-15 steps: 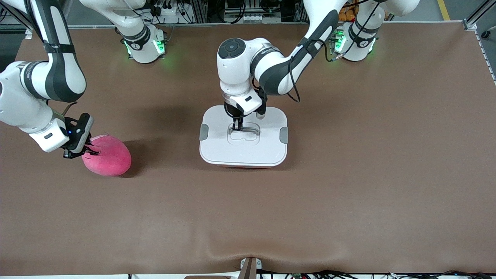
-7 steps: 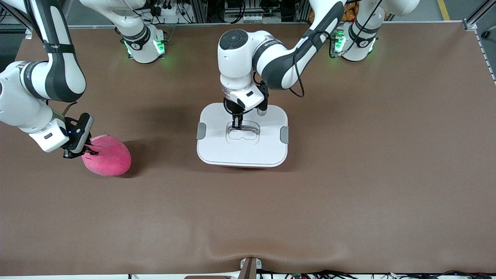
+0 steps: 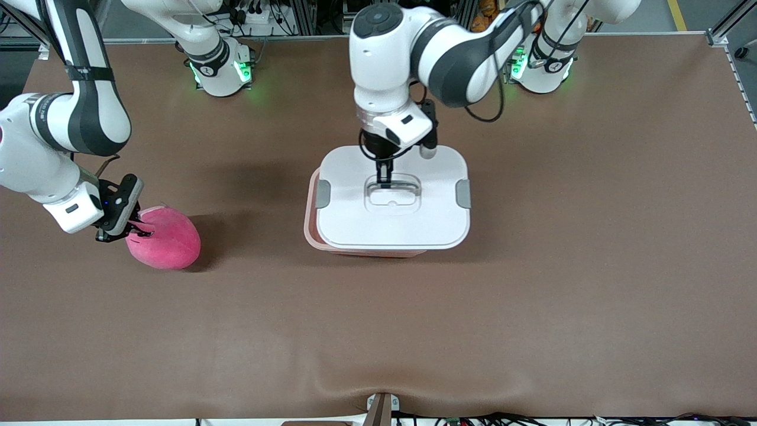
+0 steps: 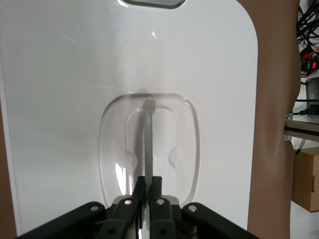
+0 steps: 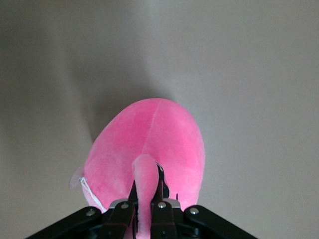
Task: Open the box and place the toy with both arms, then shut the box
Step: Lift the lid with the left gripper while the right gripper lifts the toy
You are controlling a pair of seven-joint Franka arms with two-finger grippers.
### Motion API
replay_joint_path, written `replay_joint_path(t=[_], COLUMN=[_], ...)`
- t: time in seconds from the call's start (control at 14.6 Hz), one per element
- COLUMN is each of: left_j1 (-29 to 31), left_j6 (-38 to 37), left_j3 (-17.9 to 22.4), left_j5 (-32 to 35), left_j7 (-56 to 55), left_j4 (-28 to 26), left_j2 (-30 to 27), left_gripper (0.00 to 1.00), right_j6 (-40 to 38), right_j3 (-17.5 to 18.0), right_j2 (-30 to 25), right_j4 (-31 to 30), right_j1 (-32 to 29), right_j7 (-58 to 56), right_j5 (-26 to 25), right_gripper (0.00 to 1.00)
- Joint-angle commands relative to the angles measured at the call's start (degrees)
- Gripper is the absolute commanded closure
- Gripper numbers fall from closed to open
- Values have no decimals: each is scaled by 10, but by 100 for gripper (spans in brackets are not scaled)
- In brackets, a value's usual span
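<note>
The step in hand was lid removal. The left gripper (image 3: 385,176), at upper centre of the front view, had its fingers (image 4: 160,191) pinched together on the clear handle (image 4: 148,134) recessed in the white lid (image 3: 393,222). The lid was raised off the box and offset toward the frame's right. The pale pink tub (image 3: 309,228) showed only as a strip along the lid's left and lower edges. The grey side clips (image 3: 323,193) sat at the lid's two ends.

The right gripper (image 3: 131,228) was at the left edge of the front view, level with the box and well apart from it. Its fingers (image 5: 160,191) were pressed together on a small ear-like bump of the toy (image 3: 165,239). The toy hung above the brown table (image 3: 532,307).

Judgement: the box was partly opened and the toy was not yet placed. The next move called for the left arm to carry the lid fully clear of the tub opening. The right arm would then need to carry the toy by its pinched bump over the tub. The narrow grip on soft plush could slip during transfer.
</note>
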Motion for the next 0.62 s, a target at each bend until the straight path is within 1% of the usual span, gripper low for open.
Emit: replay_joint_path(t=[0.0,0.14,0.27,0.41,0.55], left_j1=[35,61,84,112,135], left_j6=[-31,-41,-79,-86,-87], left_j3=[0,0,0,0,0], left_j5=[-32,-37,-42,-59,-63], left_j7=[65,107,169,220,257], left_j4=[-10,-14,-17,-16,-21], left_j2=[-38,-54,-62,-69,-77], left_gripper=[100,100,100,100,100], right_j6=[-56,-75,-97,-118,-134], right_j3=[5,5,5,5,6], right_j2=[-10,-10,-10,-10,-10], right_j4=[33,47,63,79,95], right_j1=[12,28,42,57,70], right_j7=[55,101,148,198,251], right_j5=[8,8,8,8,8], right_gripper=[100,100,100,100,100])
